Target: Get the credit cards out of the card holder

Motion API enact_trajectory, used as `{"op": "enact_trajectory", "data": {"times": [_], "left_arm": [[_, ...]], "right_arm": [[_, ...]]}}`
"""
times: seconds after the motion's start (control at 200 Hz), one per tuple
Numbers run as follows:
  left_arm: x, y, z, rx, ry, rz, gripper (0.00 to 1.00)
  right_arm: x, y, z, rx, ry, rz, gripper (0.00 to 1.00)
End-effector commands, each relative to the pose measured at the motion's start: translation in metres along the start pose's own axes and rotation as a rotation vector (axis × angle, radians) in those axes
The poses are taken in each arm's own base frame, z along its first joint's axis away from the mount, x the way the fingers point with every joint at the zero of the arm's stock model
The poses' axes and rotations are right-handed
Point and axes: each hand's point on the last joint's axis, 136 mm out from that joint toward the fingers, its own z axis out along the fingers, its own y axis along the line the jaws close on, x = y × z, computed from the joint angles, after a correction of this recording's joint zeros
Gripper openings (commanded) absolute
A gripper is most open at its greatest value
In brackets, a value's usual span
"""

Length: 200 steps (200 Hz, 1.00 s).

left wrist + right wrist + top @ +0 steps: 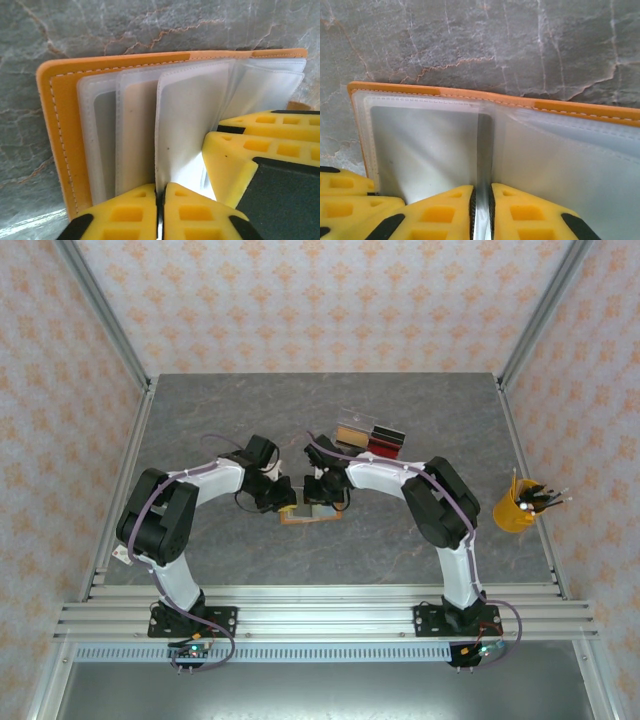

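The orange card holder (296,519) lies open on the grey table between both arms, its clear plastic sleeves (192,115) fanned upward. My left gripper (161,196) is shut on the lower edge of one clear sleeve. Beside it on the right are the right gripper's yellow fingers (240,152). My right gripper (482,200) is partly open around a thin pale grey credit card (484,150) standing edge-on between two sleeves. Another pale grey card (427,145) lies flat in the left sleeve. From above, the left gripper (284,502) and right gripper (322,498) meet over the holder.
A clear plastic case with tan, black and red blocks (368,435) sits just behind the grippers. A yellow cup of pens (518,508) stands at the right edge. Patterned walls and metal posts border the table.
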Motion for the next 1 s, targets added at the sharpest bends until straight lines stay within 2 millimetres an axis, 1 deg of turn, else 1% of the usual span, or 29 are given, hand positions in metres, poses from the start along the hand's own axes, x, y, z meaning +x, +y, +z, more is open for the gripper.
{"op": "enact_trajectory", "data": {"times": [0.0, 0.05, 0.085, 0.21, 0.325, 0.37, 0.435, 0.51, 0.53, 0.591, 0.721, 0.841, 0.916, 0.941, 0.996], "left_arm": [[-0.004, 0.002, -0.009, -0.055, -0.035, 0.037, 0.06], [-0.003, 0.008, -0.014, -0.094, -0.039, 0.026, 0.05], [-0.002, 0.012, -0.016, -0.114, -0.041, 0.052, 0.04], [0.000, 0.020, -0.030, -0.180, -0.061, 0.070, 0.02], [-0.001, 0.030, -0.043, -0.265, -0.084, 0.070, 0.03], [0.000, 0.029, -0.044, -0.268, -0.075, 0.052, 0.06], [0.002, 0.021, -0.040, -0.223, -0.051, 0.035, 0.14], [0.001, 0.005, -0.033, -0.136, -0.049, 0.036, 0.25], [0.001, 0.001, -0.031, -0.114, -0.049, 0.012, 0.28], [0.001, -0.013, -0.027, -0.050, -0.040, 0.013, 0.34], [0.000, -0.042, -0.022, 0.066, -0.035, 0.018, 0.43], [-0.003, -0.064, -0.022, 0.136, -0.044, 0.019, 0.52], [-0.005, -0.069, -0.019, 0.132, -0.045, 0.026, 0.57], [-0.007, -0.069, -0.019, 0.123, -0.047, 0.023, 0.58], [-0.014, -0.060, -0.021, 0.069, -0.077, 0.006, 0.60]], "right_arm": [[-0.006, 0.000, -0.019, 0.005, -0.062, 0.013, 0.22], [-0.009, 0.005, -0.030, -0.010, -0.089, 0.010, 0.25], [-0.011, 0.008, -0.037, -0.022, -0.106, 0.006, 0.28], [-0.016, 0.015, -0.062, -0.048, -0.177, 0.001, 0.37], [-0.022, 0.012, -0.081, -0.036, -0.254, 0.006, 0.44], [-0.025, 0.009, -0.087, -0.027, -0.282, 0.013, 0.47], [-0.027, 0.005, -0.094, -0.021, -0.316, 0.024, 0.51], [-0.030, 0.001, -0.101, -0.020, -0.344, 0.039, 0.54], [-0.030, -0.001, -0.102, -0.018, -0.350, 0.042, 0.55], [-0.029, -0.004, -0.106, -0.019, -0.358, 0.052, 0.56], [-0.025, -0.014, -0.115, -0.014, -0.381, 0.076, 0.57], [-0.026, -0.023, -0.132, -0.050, -0.421, 0.146, 0.58], [-0.025, -0.027, -0.143, -0.061, -0.451, 0.165, 0.59], [-0.024, -0.029, -0.145, -0.055, -0.456, 0.165, 0.60], [-0.022, -0.031, -0.148, -0.041, -0.454, 0.154, 0.60]]}}
